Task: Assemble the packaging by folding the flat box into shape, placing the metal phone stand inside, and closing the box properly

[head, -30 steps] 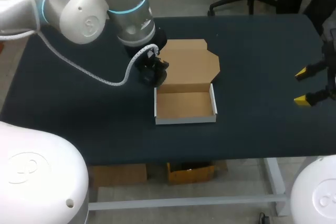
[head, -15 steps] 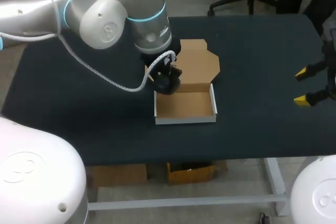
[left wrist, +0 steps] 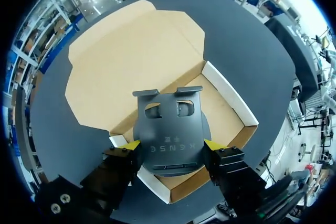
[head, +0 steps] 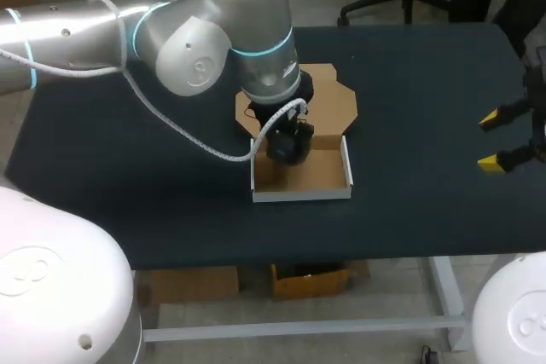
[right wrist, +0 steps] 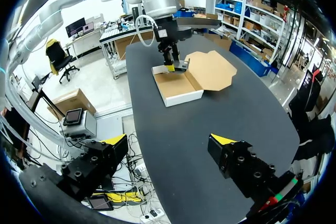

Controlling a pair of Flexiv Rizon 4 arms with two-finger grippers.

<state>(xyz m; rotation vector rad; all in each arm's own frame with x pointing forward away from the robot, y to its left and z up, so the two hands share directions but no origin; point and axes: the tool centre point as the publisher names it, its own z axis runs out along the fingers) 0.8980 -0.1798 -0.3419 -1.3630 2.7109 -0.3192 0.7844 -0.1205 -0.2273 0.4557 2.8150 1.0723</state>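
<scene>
The dark metal phone stand point(left wrist: 170, 140) hangs over the open tray of the cardboard box point(head: 303, 195), gripped from both sides by the yellow-tipped fingers of the left gripper point(left wrist: 172, 145). Its end with the two small hooks points toward the fold where the lid point(left wrist: 131, 61) joins the tray. In the left wrist view the stand covers much of the tray's brown floor, within the white walls point(left wrist: 231, 103); whether it touches the floor cannot be told. From the head view, the left gripper sits above the tray's rear left part, and the left arm point(head: 171, 40) comes in from the side and stretches across the dark table point(head: 128, 168) to reach it. The lid lies flat and open on the tabletop behind the tray, brown side up, its far corners cut at an angle. The box stands near the middle of the table. Well apart from it, by the table's right edge, the right gripper point(head: 492, 141) hangs with its fingers spread and nothing between them; its own wrist view looks back along the table to the box and the left gripper at the far end.
</scene>
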